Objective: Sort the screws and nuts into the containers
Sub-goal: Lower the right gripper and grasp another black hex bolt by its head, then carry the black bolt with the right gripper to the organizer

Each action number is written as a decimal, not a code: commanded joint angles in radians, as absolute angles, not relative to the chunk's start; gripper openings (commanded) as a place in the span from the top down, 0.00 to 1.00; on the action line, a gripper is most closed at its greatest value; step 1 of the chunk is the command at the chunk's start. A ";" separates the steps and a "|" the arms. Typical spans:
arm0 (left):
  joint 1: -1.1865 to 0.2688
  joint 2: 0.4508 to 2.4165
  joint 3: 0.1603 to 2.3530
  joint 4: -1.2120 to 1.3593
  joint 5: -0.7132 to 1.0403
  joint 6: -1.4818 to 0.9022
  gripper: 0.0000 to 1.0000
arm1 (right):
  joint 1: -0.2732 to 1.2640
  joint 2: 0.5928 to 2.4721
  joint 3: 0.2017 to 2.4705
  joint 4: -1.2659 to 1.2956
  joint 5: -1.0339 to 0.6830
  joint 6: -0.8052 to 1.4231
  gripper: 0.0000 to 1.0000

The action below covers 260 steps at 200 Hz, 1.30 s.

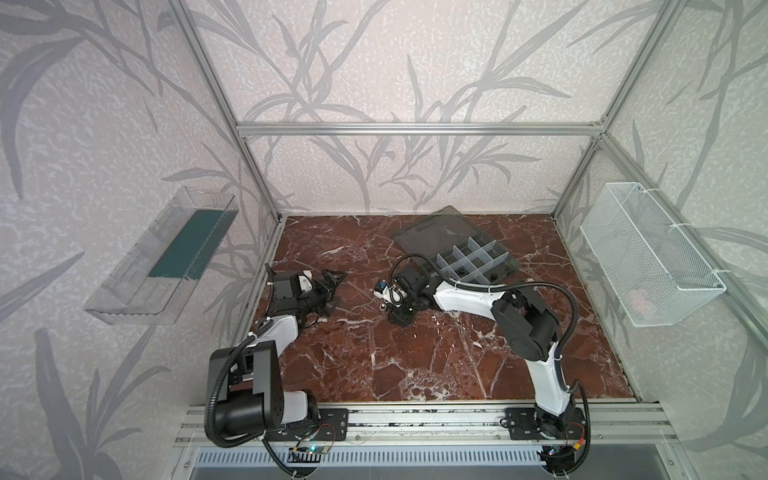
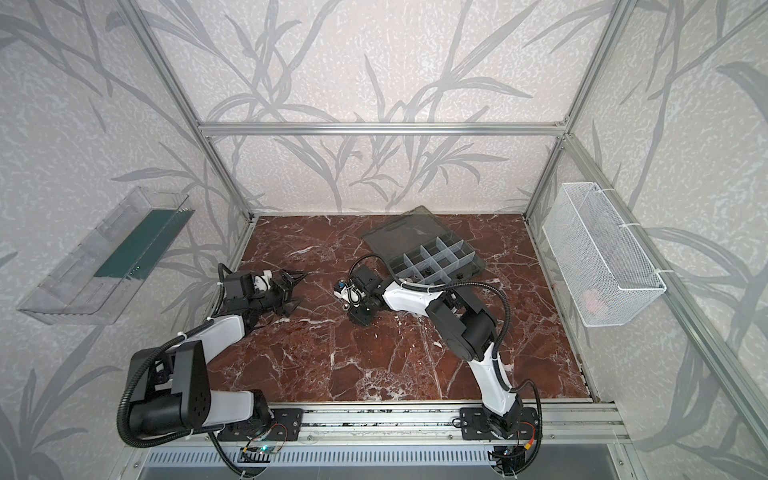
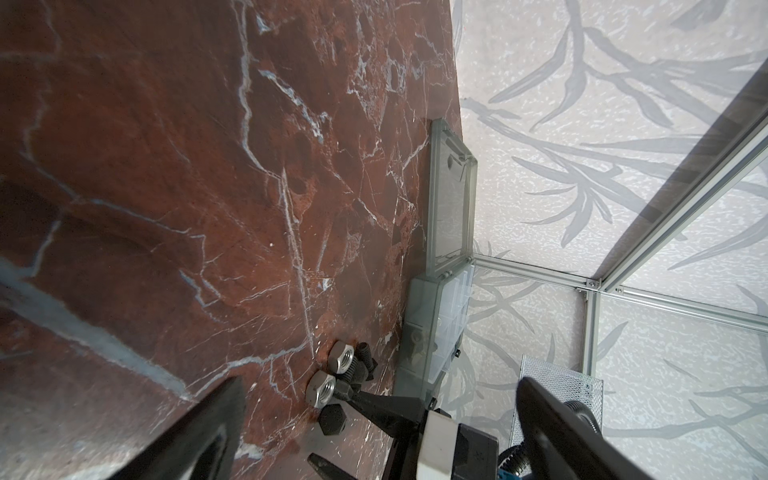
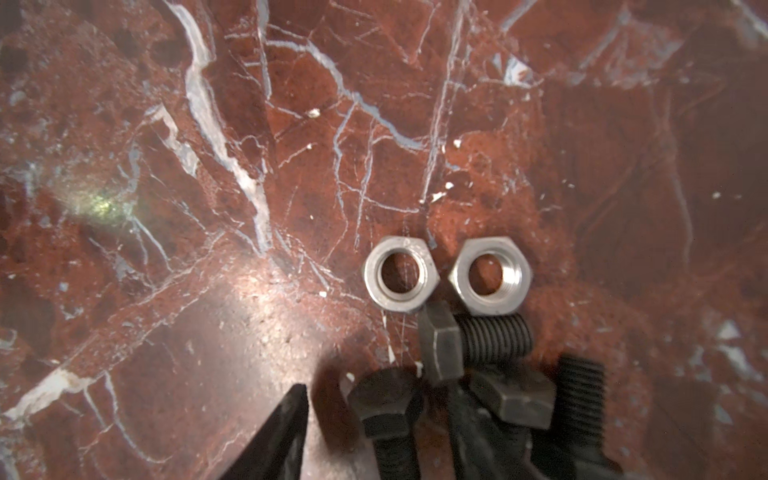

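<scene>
Two silver nuts lie side by side on the red marble floor. Four black screws crowd against them. My right gripper stands open over this cluster; its jaws flank one black screw, with a gap on each side. In both top views the right gripper is low at mid-floor, just in front of the containers, a smoky-grey organiser box with pale dividers. My left gripper hangs wide open and empty to the left of the cluster, facing it.
The organiser's lid lies flat open toward the back wall. A white wire basket hangs on the right wall and a clear tray on the left wall. Aluminium frame posts edge the floor.
</scene>
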<state>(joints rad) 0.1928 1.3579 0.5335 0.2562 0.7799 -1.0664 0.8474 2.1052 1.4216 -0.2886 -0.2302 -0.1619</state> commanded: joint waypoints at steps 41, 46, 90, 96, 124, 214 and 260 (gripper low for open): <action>0.201 1.356 0.537 0.270 0.789 -1.062 0.01 | 0.854 2.093 1.396 -0.336 -0.228 -0.146 0.82; 0.200 1.356 0.537 0.270 0.789 -1.064 0.01 | 0.854 2.083 1.392 -0.333 -0.236 -0.144 0.84; 0.199 1.355 0.538 0.269 0.792 -1.062 0.00 | 0.838 1.946 1.350 -0.316 -0.296 -0.138 1.00; 0.200 1.356 0.540 0.268 0.792 -1.062 0.00 | 0.829 1.922 1.343 -0.315 -0.307 -0.134 1.00; 0.201 1.355 0.540 0.269 0.793 -1.064 0.00 | 0.757 1.808 1.308 -0.327 -0.328 -0.100 1.00; 0.200 1.350 0.541 0.268 0.794 -1.066 0.01 | 0.307 1.686 1.288 -0.475 -0.123 0.095 1.00; 0.200 1.353 0.548 0.265 0.793 -1.067 0.01 | 0.150 1.789 1.331 -0.537 -0.103 0.183 1.00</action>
<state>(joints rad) 0.1928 1.3575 0.5335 0.2562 0.7803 -1.0668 0.1970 1.7393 1.2964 -0.4744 -0.1242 0.1181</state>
